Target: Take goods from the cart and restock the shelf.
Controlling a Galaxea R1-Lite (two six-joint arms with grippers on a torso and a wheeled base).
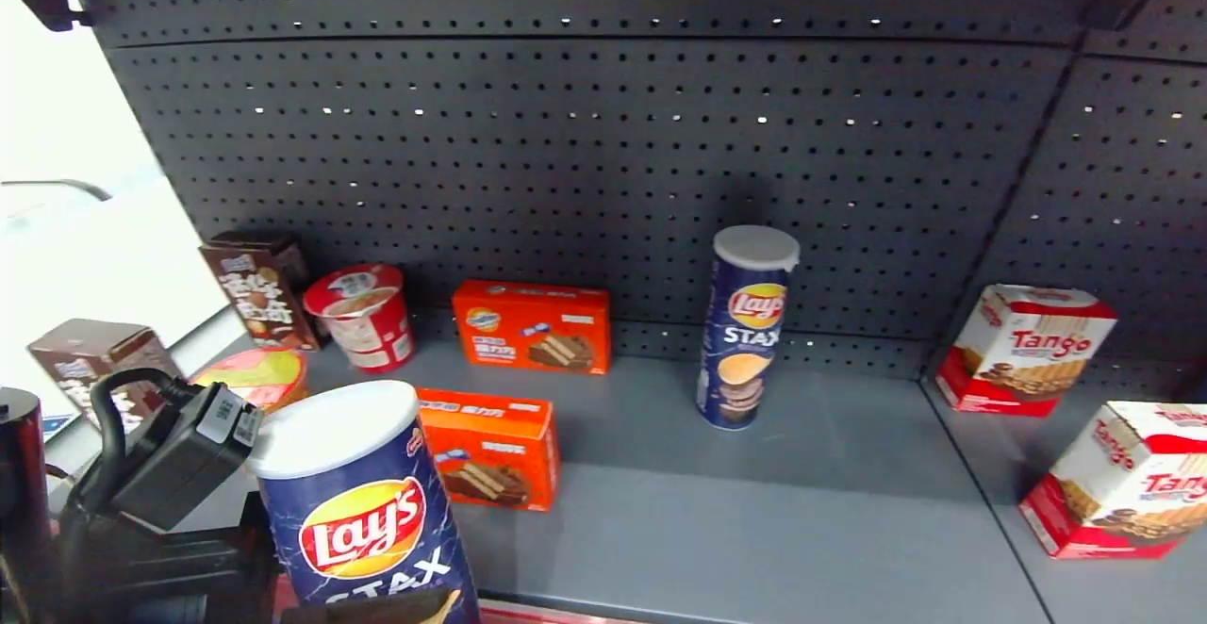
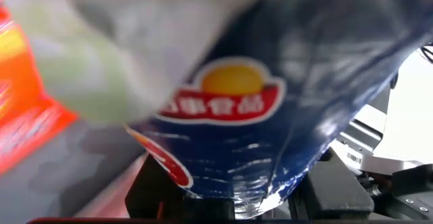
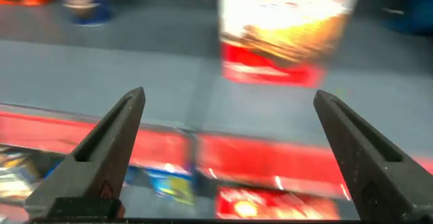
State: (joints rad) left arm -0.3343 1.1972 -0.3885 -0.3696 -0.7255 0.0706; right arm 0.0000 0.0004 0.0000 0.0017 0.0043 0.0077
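Navy chip can (image 1: 363,511), white lid (image 1: 332,428)

Noted just left of the blue chips can (image 1: 363,501): the left arm (image 1: 141,520), finished mostly in black. A boxy black module (image 1: 179,459) is mounted on it and tagged with a small white printed label (image 1: 226,409). A thick black cable (image 1: 111,407) is looped out of the module's top. Farther from the can, a glossy dark cylindrical link (image 1: 21,473) is seen. On the left gripper (image 2: 240,207), blocky black fingers (image 2: 157,190) are recorded on either side of the can's base. On the right gripper (image 3: 229,99), two long matte black wedge fingers (image 3: 101,156) are recorded, tapered to blunt tips, with a shallow step moulded along each.
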